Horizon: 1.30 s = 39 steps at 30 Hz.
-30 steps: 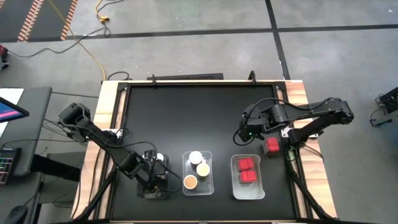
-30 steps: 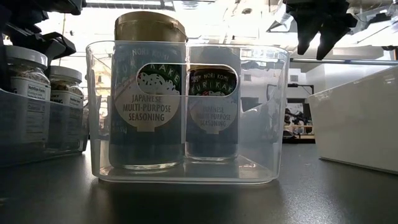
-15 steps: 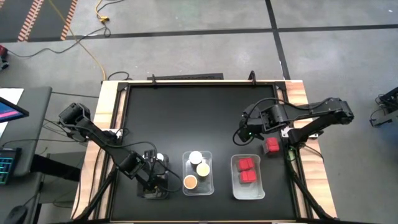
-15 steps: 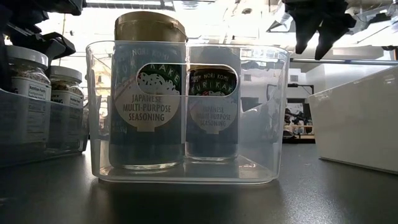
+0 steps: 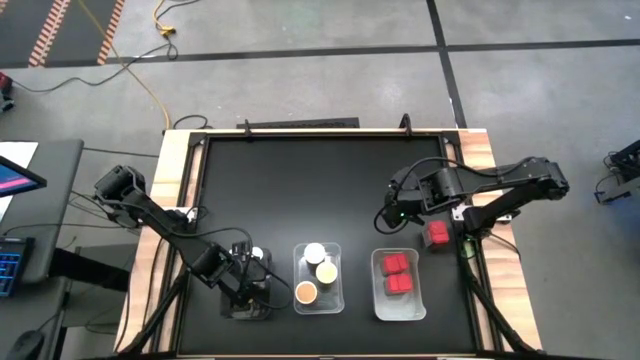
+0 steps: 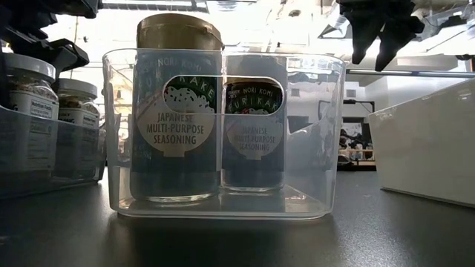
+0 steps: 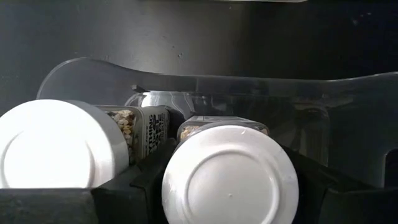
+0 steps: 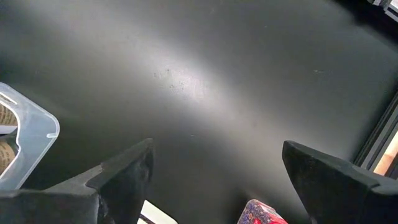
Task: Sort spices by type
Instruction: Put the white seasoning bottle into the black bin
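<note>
Looked down on the black table top (image 8: 205, 93), bare and matte with a pale glare patch across the middle. Right gripper (image 8: 217, 177) spread wide, its two dark fingers (image 8: 124, 171) well apart above the surface, holding nothing. Showed a rounded corner of a clear plastic tray (image 8: 31, 134) at one edge. Showed part of a squarish red package (image 8: 261, 213) between the fingers, mostly cut off.

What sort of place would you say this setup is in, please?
Probably a robotics lab or workshop rather than a kitchen: a bare concrete floor with a yellow cable trailing across it, a black-topped table for the arms, and a monitor on a side desk.
</note>
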### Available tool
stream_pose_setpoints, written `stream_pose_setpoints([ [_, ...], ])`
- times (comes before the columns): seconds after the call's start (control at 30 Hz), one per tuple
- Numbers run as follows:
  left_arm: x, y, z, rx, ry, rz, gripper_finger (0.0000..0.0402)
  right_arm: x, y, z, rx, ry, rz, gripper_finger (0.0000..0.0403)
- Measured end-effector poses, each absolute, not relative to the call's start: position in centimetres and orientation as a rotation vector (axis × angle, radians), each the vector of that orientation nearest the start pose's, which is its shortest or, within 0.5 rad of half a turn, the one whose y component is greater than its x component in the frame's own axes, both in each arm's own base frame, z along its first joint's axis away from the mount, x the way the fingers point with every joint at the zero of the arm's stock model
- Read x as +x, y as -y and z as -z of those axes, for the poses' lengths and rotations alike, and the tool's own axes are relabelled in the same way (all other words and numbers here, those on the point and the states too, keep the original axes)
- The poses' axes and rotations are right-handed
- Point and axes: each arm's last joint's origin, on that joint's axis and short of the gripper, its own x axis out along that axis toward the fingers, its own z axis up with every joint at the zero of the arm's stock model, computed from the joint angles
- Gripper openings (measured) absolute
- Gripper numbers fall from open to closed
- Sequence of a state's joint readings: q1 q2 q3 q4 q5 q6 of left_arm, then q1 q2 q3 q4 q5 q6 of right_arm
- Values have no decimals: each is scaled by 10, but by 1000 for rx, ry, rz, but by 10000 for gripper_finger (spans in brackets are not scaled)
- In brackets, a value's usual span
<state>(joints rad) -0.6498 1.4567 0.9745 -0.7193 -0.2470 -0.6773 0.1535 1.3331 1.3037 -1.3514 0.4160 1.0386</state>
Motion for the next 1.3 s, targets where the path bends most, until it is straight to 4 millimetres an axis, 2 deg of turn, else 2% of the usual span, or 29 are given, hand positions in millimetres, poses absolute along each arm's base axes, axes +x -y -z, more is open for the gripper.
stream_pose_setpoints([
  [0.33, 218, 157, -216, -64, -1134, -24, 253, 221, -22, -320, 488, -1050, 853, 379],
  [0.8, 218, 157, -217, -60, -1126, -16, 256, 221, -22, -320, 488, -1050, 853, 379],
  [1.3, 213, 152, -243, -131, -1046, -2, 256, 222, -23, -320, 486, -1049, 849, 379],
])
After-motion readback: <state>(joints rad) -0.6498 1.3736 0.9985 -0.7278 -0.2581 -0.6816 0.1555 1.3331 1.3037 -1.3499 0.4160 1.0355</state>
